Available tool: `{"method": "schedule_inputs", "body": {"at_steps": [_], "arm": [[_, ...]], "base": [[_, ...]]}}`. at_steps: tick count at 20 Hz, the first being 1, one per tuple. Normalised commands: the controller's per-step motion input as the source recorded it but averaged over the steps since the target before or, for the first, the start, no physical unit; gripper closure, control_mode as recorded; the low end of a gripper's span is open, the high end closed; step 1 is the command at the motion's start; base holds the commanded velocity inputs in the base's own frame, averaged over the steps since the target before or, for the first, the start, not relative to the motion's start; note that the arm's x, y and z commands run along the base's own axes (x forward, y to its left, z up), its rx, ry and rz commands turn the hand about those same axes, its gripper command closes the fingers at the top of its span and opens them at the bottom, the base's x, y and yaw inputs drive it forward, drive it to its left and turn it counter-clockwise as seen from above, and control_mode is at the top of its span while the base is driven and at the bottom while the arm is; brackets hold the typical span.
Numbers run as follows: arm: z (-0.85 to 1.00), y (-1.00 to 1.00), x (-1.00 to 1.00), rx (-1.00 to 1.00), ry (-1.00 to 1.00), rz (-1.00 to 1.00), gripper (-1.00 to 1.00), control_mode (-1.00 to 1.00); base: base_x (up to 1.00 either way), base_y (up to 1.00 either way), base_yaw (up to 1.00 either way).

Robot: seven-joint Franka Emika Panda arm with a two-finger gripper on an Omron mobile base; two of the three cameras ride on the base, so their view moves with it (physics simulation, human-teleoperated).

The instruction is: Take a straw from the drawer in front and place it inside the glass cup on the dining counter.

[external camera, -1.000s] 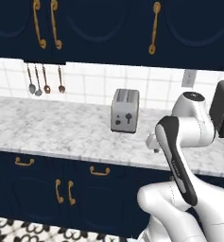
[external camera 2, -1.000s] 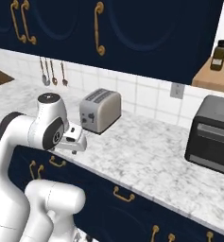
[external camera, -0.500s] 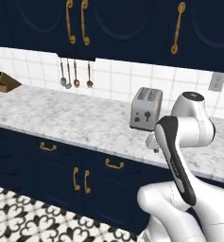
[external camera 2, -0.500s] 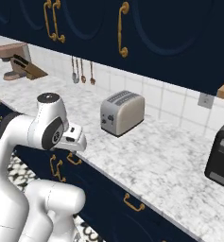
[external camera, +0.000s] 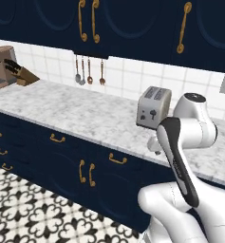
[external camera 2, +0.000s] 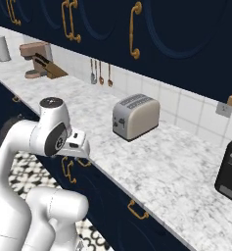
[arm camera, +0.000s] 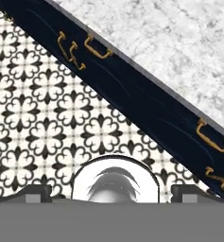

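Note:
My gripper [arm camera: 111, 191] points down at the patterned floor. Its two dark fingertips [arm camera: 35, 191] stand far apart, open, with nothing held between them. In the right base view the hand [external camera 2: 77, 144] hangs just in front of the marble worktop's edge [external camera 2: 112, 176]. Shut navy drawer fronts run under that worktop, each with one curved brass handle [external camera: 117, 159] [arm camera: 97, 47]. I cannot tell which of them is the drawer of the task. The straw, the glass cup and the dining counter are out of view.
A silver toaster [external camera: 153, 108] [external camera 2: 135, 116] stands on the worktop by the tiled wall. A knife block [external camera: 20, 72] and a brown mixer [external camera: 1, 66] sit at the far left. A black oven [external camera 2: 230, 171] is at the right. Black-and-white floor tiles [external camera: 28, 213] lie below.
The whole picture has slid right: the base has turned left on the spot. The knife block and mixer have come into view. The arm keeps its pose and the gripper stays open.

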Motion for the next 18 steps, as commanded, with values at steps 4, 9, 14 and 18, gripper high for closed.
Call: {"method": "schedule_inputs", "body": {"at_steps": [4,9,14,18], "arm": [[-0.39,0.37,0.04,-0.17,0.26,0.08,-1.00,-1.00],[-0.47,1.00,0.66,-0.40,0.25,-0.10,-1.00,-1.00],[-0.19,0.74,0.52,-0.35,0.01,-0.14,-1.00,-1.00],[-0.62,0.39,0.48,-0.41,-0.19,-0.01,-1.00,-1.00]], "base": [[0.00,0.00,0.00],[0.00,0.00,0.00],[0.00,0.00,0.00],[0.00,0.00,0.00]]}}
